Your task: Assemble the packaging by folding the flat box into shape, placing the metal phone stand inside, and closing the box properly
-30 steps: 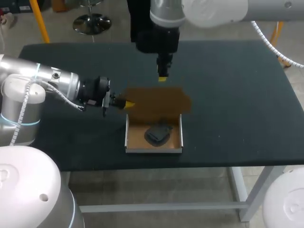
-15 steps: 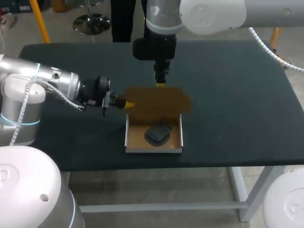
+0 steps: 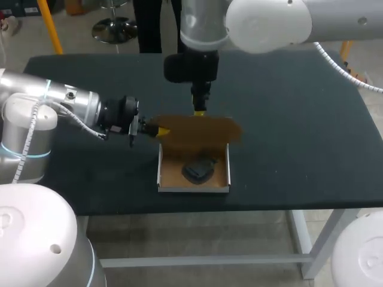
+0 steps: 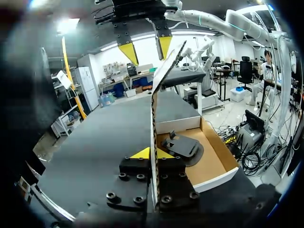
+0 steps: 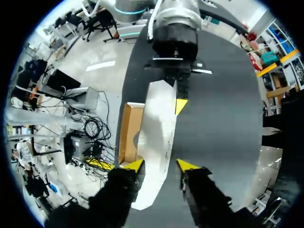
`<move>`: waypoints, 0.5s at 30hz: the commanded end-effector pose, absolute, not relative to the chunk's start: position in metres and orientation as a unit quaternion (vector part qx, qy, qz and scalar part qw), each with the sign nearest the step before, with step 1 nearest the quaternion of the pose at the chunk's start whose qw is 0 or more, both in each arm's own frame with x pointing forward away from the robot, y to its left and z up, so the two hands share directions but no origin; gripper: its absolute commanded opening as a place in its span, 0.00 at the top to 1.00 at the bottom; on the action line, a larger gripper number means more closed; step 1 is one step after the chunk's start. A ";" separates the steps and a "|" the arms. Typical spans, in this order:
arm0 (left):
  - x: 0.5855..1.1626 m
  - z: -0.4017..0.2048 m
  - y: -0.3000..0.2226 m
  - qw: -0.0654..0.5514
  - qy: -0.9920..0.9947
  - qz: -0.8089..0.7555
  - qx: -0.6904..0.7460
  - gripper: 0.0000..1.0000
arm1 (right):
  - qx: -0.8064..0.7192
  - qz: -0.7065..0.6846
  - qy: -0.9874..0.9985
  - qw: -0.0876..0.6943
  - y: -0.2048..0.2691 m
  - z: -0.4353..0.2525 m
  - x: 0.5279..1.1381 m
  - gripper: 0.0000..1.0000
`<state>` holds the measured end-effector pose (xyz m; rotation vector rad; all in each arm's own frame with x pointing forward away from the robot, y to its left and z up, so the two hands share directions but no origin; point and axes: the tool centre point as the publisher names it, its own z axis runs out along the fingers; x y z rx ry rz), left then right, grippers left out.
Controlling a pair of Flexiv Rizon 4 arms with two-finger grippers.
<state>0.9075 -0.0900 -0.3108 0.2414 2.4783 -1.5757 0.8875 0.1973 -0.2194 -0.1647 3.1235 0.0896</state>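
Observation:
The cardboard box (image 3: 193,187) sits open near the table's front edge, with the dark metal phone stand (image 3: 199,168) lying inside it. Its brown lid (image 3: 203,130) stands raised at the back. My left gripper (image 3: 160,130) is shut on the lid's left edge. In the left wrist view the lid (image 4: 164,76) runs upright between that gripper's (image 4: 153,153) yellow tips, beside the stand (image 4: 183,146). My right gripper (image 3: 199,111) hangs over the lid's top edge, open. In the right wrist view the lid (image 5: 159,123) passes between the right gripper's (image 5: 161,165) spread fingers, apart from them.
The black table (image 3: 299,131) has free room to the right of the box and behind it. The box's front wall lies close to the table's front edge. My left arm (image 3: 72,107) lies low across the left side.
My right gripper has come down and toward the front, from behind the lid to right over its top edge. The left gripper, lid and box have stayed put.

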 end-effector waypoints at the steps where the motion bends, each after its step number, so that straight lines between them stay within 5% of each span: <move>1: 0.908 -0.310 -0.089 0.097 0.836 -0.533 0.082 1.00 | -0.051 0.029 0.998 0.010 0.197 -0.223 0.883 0.54; 15: 0.908 -0.310 -0.089 0.097 0.836 -0.533 0.082 1.00 | -0.045 0.027 0.998 0.019 0.201 -0.229 0.877 0.48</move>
